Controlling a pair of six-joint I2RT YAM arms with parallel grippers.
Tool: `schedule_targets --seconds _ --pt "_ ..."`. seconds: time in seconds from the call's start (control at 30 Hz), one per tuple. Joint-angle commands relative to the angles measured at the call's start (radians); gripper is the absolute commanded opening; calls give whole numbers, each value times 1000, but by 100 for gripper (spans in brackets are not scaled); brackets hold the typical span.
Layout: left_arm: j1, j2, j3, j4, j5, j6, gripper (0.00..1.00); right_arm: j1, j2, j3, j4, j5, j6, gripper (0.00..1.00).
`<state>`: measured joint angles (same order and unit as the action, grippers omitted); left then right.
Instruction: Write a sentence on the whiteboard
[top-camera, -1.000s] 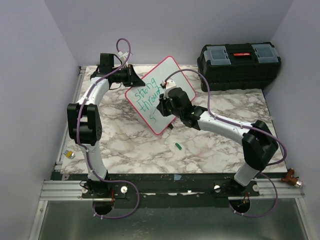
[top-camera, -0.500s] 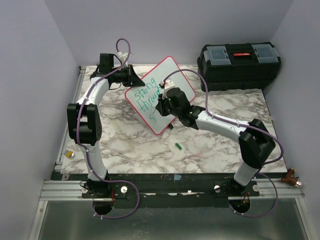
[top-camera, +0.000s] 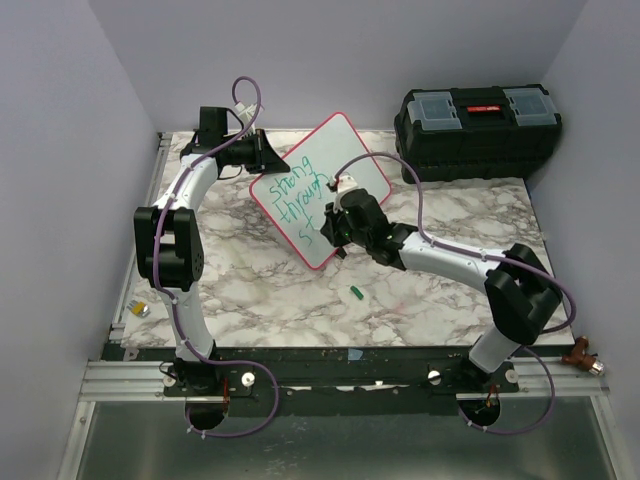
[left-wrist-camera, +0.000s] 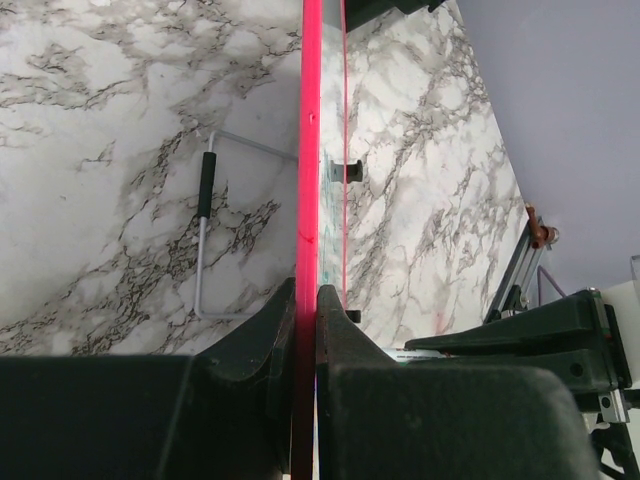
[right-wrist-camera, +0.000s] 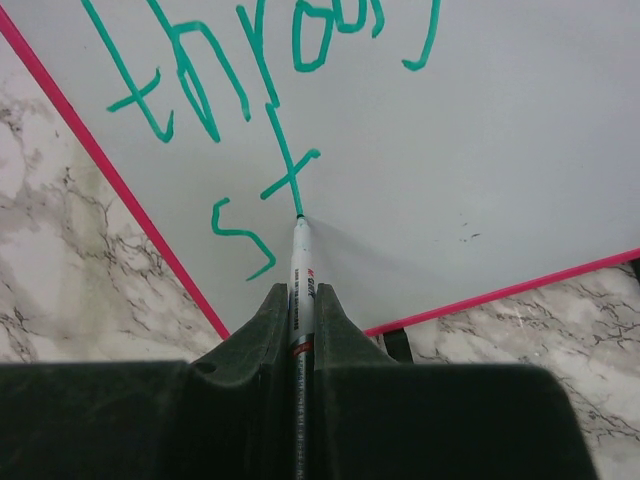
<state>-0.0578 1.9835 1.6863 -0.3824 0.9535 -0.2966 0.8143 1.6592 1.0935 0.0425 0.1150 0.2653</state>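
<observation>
The whiteboard (top-camera: 345, 150) stands tilted on the marble table (top-camera: 430, 290). Its sentence (top-camera: 300, 195) so far reads "strong", "through" and a started "st". The right wrist view shows the green marker (right-wrist-camera: 299, 262), its tip touching the board at the foot of the "t". The right gripper (right-wrist-camera: 300, 300) is clamped on its barrel and hides it from above.

The left wrist view shows the board edge-on, with the left gripper (left-wrist-camera: 306, 300) pinching its pink frame and a wire stand (left-wrist-camera: 203, 240) behind it. A small green cap (top-camera: 356, 293) lies in front of the board. The black toolbox (top-camera: 478, 118) sits behind it, to the right.
</observation>
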Motion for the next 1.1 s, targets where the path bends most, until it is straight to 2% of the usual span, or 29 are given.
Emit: schedule_targets --seconds 0.0,0.6,1.07 --pt "-1 3 -2 48 -26 78 0 -1 -17 -52 -41 -29 20 1" --pt "-1 6 -2 53 -26 74 0 -1 -47 -98 -76 17 25 1" --pt "-2 7 -2 50 -29 73 0 0 4 9 -92 99 -13 1"
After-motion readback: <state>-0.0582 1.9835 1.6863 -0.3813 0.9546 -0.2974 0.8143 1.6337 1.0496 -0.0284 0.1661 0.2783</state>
